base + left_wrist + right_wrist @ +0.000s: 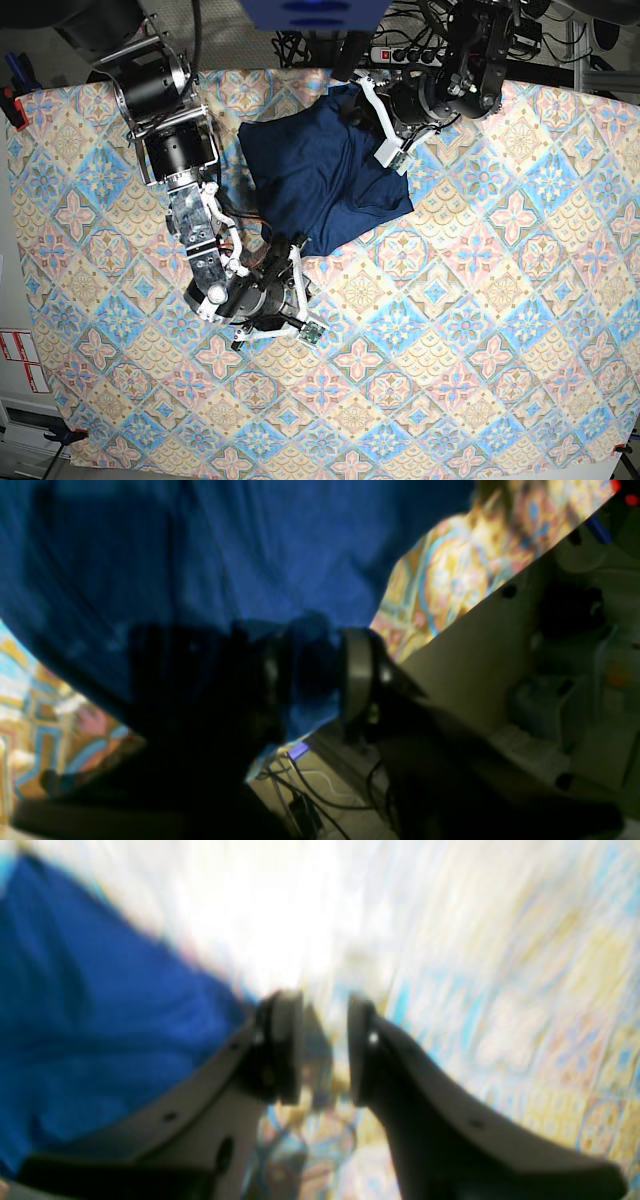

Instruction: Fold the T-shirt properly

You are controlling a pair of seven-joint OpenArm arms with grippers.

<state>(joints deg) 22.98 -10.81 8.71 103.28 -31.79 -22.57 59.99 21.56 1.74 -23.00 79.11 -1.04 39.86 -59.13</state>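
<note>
Gripping a bunch of dark blue cloth between its pads, the left gripper has the T-shirt pinched at the far edge of the table, up by the power strip and cables; in the left wrist view the fabric hangs from the closed jaws and spreads wide over the tablecloth. The shirt itself lies as a compact, slightly crumpled dark shape in the upper middle of the cloth, apparently partly folded already, with its lower corner pointing toward the near arm. The right gripper sits just beside that lower corner with its jaws parted and nothing between them; only patterned tablecloth shows through the gap, and the blue fabric lies off to one side of its left finger. From where I stand, the step looks like a fold carried by the left arm while the right one waits free. To do it well, I would have the left arm keep its pinch firm and carry the edge low and evenly, so that the thin knit does not sag or drag the layers beneath out of line. The right gripper could pin or take the near corner before the cloth moves, since a one-sided pull on fabric this soft is likely to twist the whole shirt. Laying the edge down square matters more than speed.
</note>
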